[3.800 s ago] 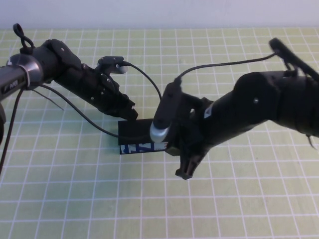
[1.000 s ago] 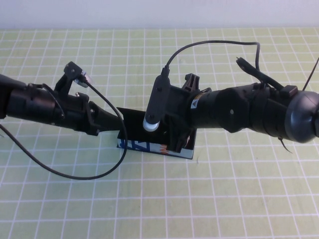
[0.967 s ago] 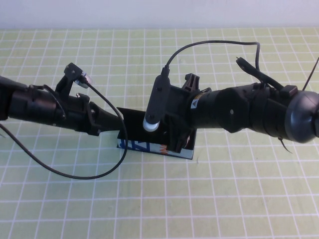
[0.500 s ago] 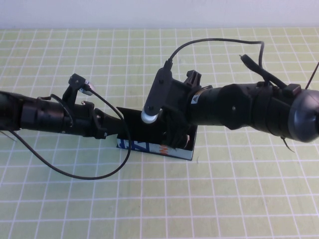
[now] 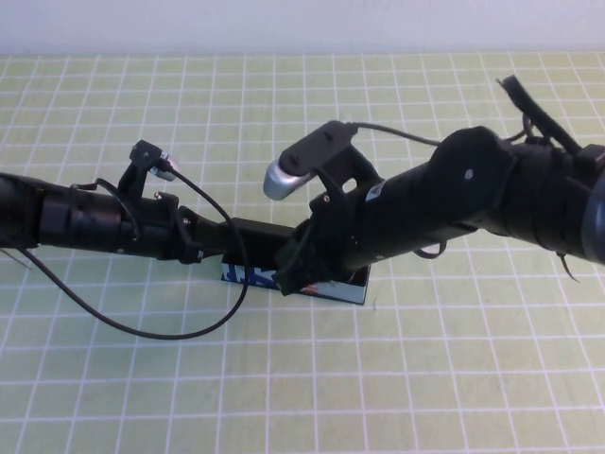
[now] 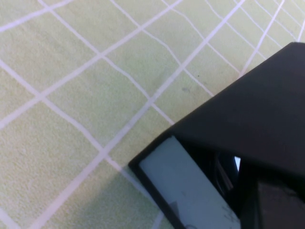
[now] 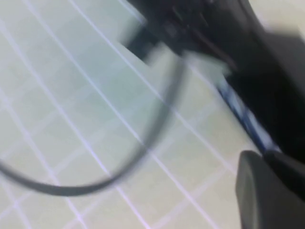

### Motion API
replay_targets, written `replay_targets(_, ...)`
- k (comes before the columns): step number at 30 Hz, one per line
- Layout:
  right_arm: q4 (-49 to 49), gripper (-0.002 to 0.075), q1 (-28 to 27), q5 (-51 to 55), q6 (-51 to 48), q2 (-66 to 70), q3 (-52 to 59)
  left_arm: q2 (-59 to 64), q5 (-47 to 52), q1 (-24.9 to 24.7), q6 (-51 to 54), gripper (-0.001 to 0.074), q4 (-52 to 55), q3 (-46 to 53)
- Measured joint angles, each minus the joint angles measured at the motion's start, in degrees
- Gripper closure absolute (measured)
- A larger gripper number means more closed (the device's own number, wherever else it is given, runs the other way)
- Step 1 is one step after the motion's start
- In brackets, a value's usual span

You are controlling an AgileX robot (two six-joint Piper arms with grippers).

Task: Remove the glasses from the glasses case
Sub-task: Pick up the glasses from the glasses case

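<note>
High view: I keep the left gripper (image 5: pixel 213 238) at the glasses case (image 5: pixel 321 287)'s left end, apparently bracing its lid; its fingers I cannot tell. The right gripper (image 5: pixel 295 270) hangs over the case; grip unclear.

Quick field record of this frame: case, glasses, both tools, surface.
glasses case: on the grid mat, mid-table, black lid raised, printed blue side facing the camera
glasses: not visible, hidden by the arms
left tool: at the case's left end, against the lid; grip state unclear
right tool: low over the case front; grip state unclear
</note>
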Motion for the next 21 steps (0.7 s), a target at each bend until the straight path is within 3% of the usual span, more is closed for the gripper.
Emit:
replay_targets(3,-8.4,0.0738,0.0,-0.2,12.2,2.5,0.0,0.0,0.0,0.0,-0.2,0.0739,0.0,0.0)
replay_targets(8,-19.9,0.0741,-0.3,-4.3,24.4,5.3,0.0,0.0,0.2,0.0,-0.5,0.0739,0.3,0.0)
replay_targets(15,-20.8,0.0742,-4.0,-7.2,27.1,7.0,-3.4,0.0,1.0,0.0,-1.1,0.0739,2.0,0.0)
replay_targets(21,-19.7,0.0742,-5.8,-3.1,27.3,12.4,-12.3,0.0,1.3,0.0,-1.1,0.0739,2.6,0.0)
